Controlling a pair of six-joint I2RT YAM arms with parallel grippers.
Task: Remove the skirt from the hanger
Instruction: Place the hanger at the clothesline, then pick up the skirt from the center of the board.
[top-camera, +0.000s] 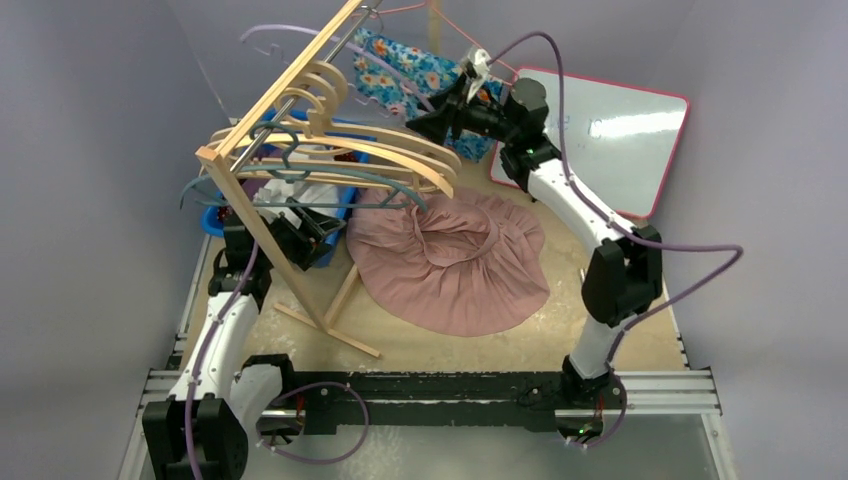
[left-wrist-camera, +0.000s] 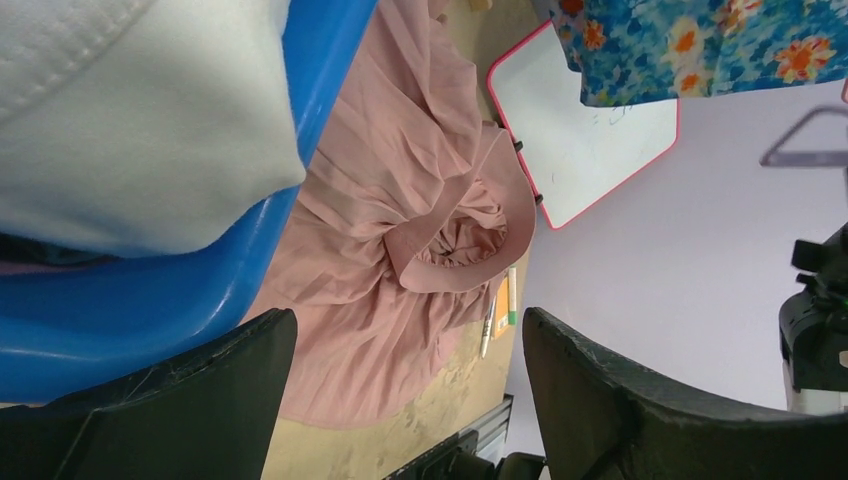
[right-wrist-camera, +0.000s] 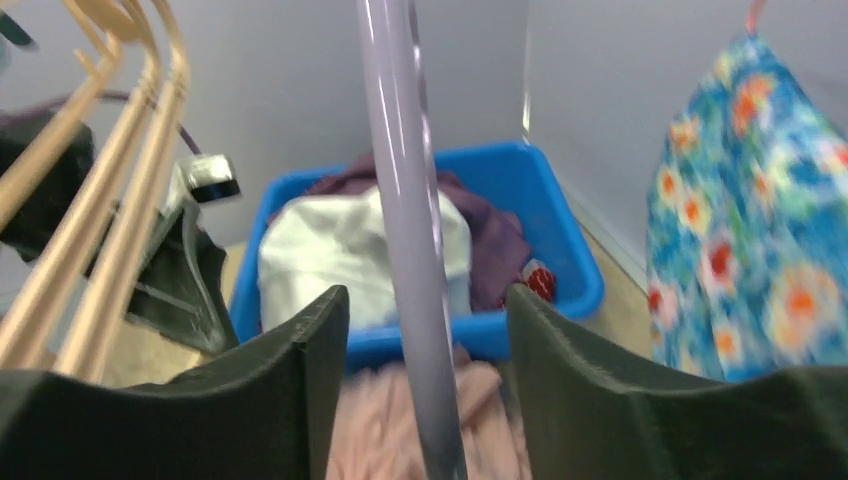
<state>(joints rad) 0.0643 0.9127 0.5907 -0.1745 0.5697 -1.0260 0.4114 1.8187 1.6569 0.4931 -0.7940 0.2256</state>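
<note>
The skirt (top-camera: 450, 262), pink and pleated, lies in a loose heap on the middle of the worktop (top-camera: 450, 345), off any hanger, with its waistband curled up in the centre. It lies just right of the foot of the wooden rack (top-camera: 268, 228). Its left edge lies just beside the blue bin (top-camera: 348, 205), and the whiteboard (top-camera: 620, 130) leans beyond it to the far right. Two pens (left-wrist-camera: 510, 295) lie right at its hem.

My right jaws are raised at the far end of the rack and stand parted. A lavender hanger (right-wrist-camera: 405, 200) runs up between the fingers (right-wrist-camera: 290, 390), with a gap on either side of the bar, so I grip nothing. A floral cloth (top-camera: 400, 65) hangs just behind them.

My left jaws are low on the left, next to the bin and under the rack. They are spread wide, the fingers (left-wrist-camera: 190, 400) well apart, with nothing held between them. Through the gap I see the skirt on the worktop. A white cloth (left-wrist-camera: 130, 110) is piled in the bin, with something purple behind it. Pale wooden hangers (top-camera: 390, 150) hang in a row on the rail above.
</note>
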